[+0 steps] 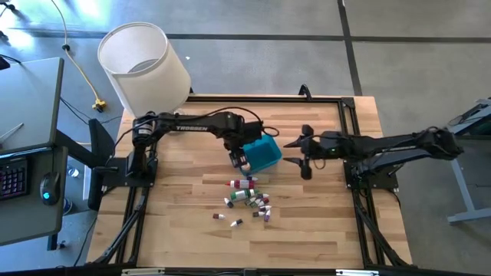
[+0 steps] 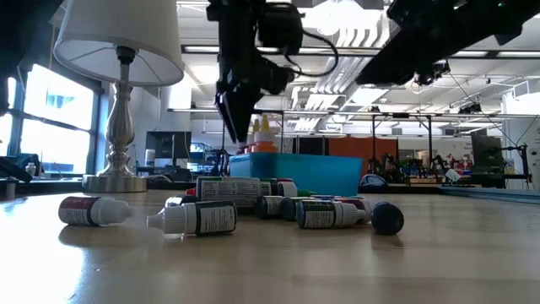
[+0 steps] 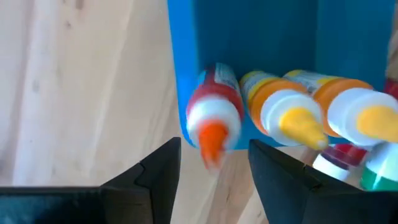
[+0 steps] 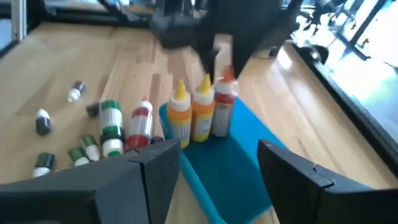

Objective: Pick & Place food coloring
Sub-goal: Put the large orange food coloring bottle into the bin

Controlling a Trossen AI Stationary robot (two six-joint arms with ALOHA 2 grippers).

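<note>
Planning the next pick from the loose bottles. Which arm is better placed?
Probably left: the left gripper hangs open at the bin, beside the loose bottles; the right gripper is moving beyond the bin.

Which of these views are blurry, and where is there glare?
Left wrist view: the red bottle at the blue bin is smeared. Right wrist view: the left arm behind the bottles is soft. Low view: ceiling lights glare behind the left gripper.
</note>
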